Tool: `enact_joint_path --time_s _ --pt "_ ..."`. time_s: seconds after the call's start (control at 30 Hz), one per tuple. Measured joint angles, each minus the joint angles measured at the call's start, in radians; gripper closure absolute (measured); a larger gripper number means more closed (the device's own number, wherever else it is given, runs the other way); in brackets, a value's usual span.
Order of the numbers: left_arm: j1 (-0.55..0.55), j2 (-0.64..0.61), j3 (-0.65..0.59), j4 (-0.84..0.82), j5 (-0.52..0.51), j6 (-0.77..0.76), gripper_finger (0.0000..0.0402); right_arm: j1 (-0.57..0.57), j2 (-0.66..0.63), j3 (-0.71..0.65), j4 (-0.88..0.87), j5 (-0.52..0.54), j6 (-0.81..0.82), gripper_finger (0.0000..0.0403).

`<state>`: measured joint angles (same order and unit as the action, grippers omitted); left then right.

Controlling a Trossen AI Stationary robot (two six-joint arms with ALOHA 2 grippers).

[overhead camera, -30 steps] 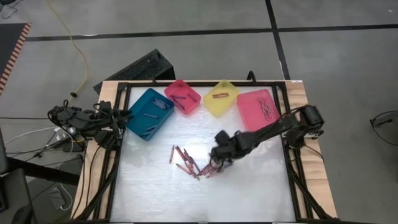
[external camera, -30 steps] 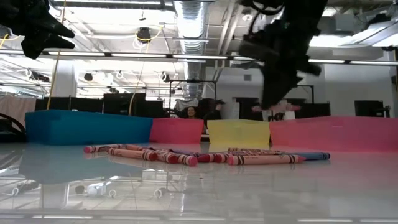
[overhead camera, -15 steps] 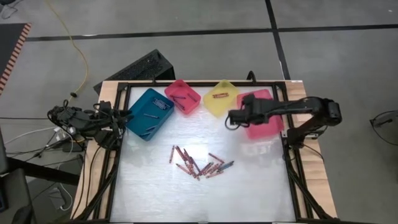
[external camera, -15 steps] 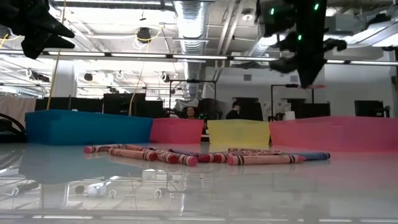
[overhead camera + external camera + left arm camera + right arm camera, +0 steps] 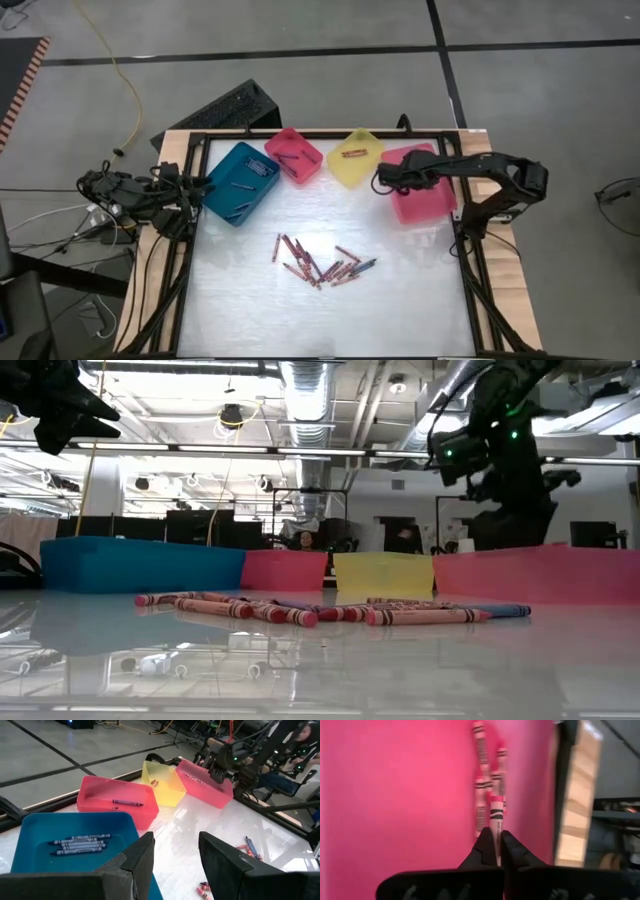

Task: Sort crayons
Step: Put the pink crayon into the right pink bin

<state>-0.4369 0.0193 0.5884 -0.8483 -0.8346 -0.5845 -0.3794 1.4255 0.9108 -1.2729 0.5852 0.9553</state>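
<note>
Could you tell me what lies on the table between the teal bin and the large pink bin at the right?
In the high view, a smaller pink bin and a yellow bin sit between the teal bin and the large pink bin.

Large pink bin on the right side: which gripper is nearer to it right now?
Right. The right gripper is over the large pink bin, shut on a crayon; the left gripper is beside the teal bin, across the table.

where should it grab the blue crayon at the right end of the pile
Grip the blue crayon across its middle, coming straight down from above. It lies flat on the table at the pile's right edge, with bare surface on its right, so the fingers fit either side.
</note>
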Motion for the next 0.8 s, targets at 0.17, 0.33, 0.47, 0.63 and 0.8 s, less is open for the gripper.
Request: enact_joint_path --time_s 0.17,0.33,0.47,0.63,0.8 --pt "0.000 0.000 0.000 0.000 0.000 0.000 0.0256 -0.045 0.000 -0.066 0.147 -0.031 -0.086 0.0401" --pt "0.000 0.000 0.000 0.000 0.000 0.000 0.0256 -0.112 0.000 -0.081 0.192 -0.035 -0.153 0.0398" --pt "0.000 0.000 0.000 0.000 -0.001 0.000 0.0256 -0.154 0.000 -0.081 0.214 -0.037 -0.205 0.0395" --pt "0.000 0.000 0.000 0.000 -0.003 0.000 0.0256 -0.204 0.000 -0.081 0.208 -0.048 -0.208 0.0351" --pt "0.000 0.000 0.000 0.000 -0.003 0.000 0.0256 -0.227 0.000 -0.081 0.218 -0.083 -0.231 0.0297"
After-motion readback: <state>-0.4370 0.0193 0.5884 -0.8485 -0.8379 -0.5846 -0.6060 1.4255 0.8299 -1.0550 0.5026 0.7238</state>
